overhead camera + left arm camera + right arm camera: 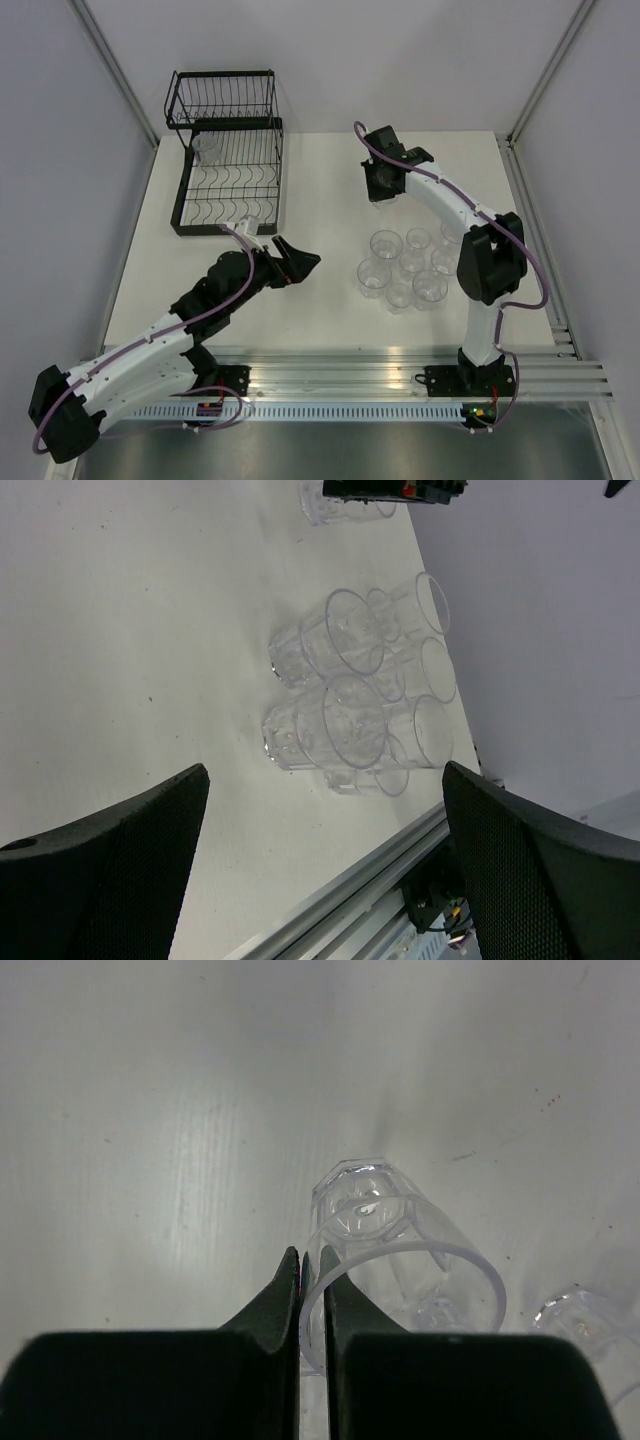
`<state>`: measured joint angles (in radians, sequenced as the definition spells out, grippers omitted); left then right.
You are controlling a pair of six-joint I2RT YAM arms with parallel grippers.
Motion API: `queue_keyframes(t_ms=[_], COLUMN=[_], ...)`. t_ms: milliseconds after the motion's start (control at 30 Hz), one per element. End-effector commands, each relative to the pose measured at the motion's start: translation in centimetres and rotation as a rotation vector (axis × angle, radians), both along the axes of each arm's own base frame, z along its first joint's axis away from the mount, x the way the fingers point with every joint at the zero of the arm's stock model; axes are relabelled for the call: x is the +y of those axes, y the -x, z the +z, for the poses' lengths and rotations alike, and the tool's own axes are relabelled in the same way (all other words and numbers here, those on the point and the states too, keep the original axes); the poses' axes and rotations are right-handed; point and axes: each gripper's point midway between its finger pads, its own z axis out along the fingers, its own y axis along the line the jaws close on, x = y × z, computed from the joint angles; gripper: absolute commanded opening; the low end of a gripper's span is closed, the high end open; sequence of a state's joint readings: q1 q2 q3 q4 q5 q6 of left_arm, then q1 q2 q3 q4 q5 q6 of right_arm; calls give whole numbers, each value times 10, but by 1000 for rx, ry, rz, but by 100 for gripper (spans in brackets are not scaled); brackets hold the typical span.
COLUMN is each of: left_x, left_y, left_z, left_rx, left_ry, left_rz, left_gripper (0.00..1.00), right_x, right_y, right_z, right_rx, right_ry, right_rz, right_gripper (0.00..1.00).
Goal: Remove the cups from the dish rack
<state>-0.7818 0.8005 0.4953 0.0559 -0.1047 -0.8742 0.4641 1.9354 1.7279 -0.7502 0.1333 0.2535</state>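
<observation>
Low in the middle of the right wrist view, the right tool [308,1260] is clenched on a clear cup [400,1230]. The left side of the rim runs down between its two black fingers. The cup sits mouth up, its faceted base toward the white worktop [150,1110]; whether the base touches cannot be told. A second cup [590,1325] shows only as an edge at the lower right.

From above, the same tool [380,192] points down right of upper centre, and the cup it grips can barely be made out there. This view shows the cluster of cups [405,268] standing mouth up and packed together below it. It also shows the black wire rack [225,170] at upper left. A lone cup [207,147] sits at the far left of the lower tier.

The left tool [298,262] hangs at centre frame between rack and cluster. It is released, fingers spread, with nothing between them. Its own camera sees the cluster side-on [350,700], which the overhead view cannot give.
</observation>
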Motion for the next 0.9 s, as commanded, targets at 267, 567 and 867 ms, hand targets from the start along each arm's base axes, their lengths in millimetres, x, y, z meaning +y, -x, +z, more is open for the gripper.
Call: queue_keyframes(t_ms=[267, 567, 867], left_x=[19, 14, 19], left_y=[13, 16, 17], left_z=[-10, -10, -6], left_rx=[8, 7, -14], left_ry=[-91, -131, -150], left_rz=[1, -52, -45], left_gripper=[100, 100, 100], right_x=[-40, -46, -48], right_y=[12, 15, 14], right_z=[-53, -81, -87], right_rx=[204, 273, 265], right_ry=[133, 162, 174], right_rz=[-22, -30, -47], right_gripper=[1, 1, 21])
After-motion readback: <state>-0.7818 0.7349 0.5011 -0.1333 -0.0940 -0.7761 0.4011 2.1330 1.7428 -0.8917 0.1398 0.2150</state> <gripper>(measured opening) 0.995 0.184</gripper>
